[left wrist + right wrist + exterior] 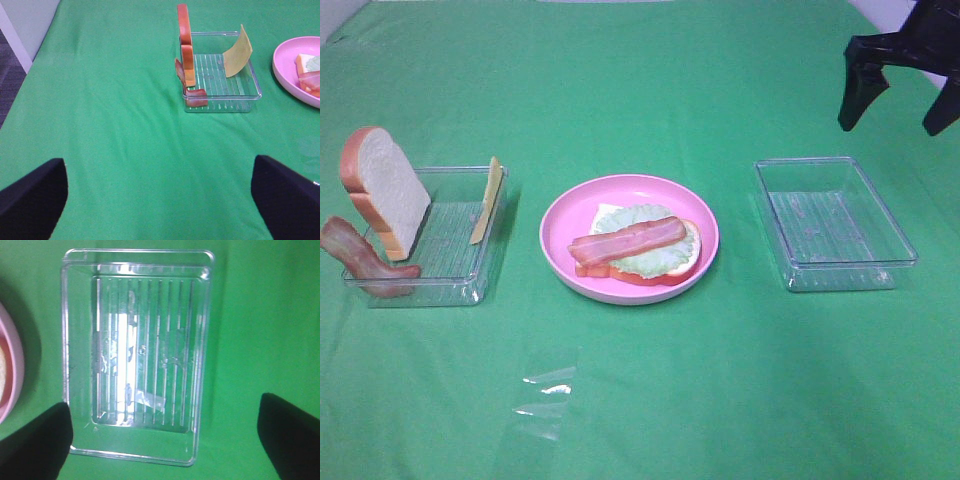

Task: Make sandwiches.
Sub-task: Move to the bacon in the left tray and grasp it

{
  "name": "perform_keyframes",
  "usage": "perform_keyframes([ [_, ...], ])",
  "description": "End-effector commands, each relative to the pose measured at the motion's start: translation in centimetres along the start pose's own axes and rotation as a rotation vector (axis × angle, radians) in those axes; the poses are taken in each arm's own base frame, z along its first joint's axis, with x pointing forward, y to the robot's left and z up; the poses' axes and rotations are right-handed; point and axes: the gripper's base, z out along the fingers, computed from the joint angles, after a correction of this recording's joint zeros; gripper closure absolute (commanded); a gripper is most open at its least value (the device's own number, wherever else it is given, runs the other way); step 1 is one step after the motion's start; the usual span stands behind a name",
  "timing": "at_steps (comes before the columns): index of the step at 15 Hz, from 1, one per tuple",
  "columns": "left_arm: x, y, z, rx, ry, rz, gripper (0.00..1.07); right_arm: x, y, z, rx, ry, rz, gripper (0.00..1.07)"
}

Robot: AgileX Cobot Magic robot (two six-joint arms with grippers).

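The black left pincer [157, 165] hovers released over the green tabletop [720, 400]. The open sandwich [632, 247] of bread, lettuce and bacon lies on the round pink plate [558, 225], between the left clear plastic tray [440, 290] and the right clear plastic tray [840, 276]. Farther back, the right pincer [890, 125] hangs released.

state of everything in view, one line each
toy sandwich on round pink plate: unfinished, bacon topmost
white bread slice: standing on edge in left clear plastic tray
thin yellow cheese slice: leaning on that tray's wall
right clear plastic tray: empty
left claw: open
right claw: open
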Motion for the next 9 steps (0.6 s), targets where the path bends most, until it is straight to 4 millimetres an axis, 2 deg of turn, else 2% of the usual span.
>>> perform_keyframes([
  [1, 0.0, 0.0, -0.2, 0.003, -0.022, -0.005, 0.16, 2.0, -0.7, -0.5, -0.021, 0.133, 0.024, 0.11],
  [3, 0.0, 0.0, -0.2, 0.003, -0.022, -0.005, 0.16, 4.9, -0.2, -0.9, -0.024, 0.147, 0.019, 0.11],
  [7, 0.0, 0.0, -0.2, 0.003, -0.022, -0.005, 0.16, 16.3, 1.2, -1.4, -0.015, 0.049, 0.044, 0.11],
  [8, 0.0, 0.0, -0.2, 0.003, -0.022, -0.005, 0.16, 17.9, 1.4, -1.5, -0.011, 0.028, 0.050, 0.11],
  [9, 0.0, 0.0, -0.2, 0.003, -0.022, -0.005, 0.16, 20.9, 1.8, -1.8, -0.005, -0.017, 0.059, 0.11],
])
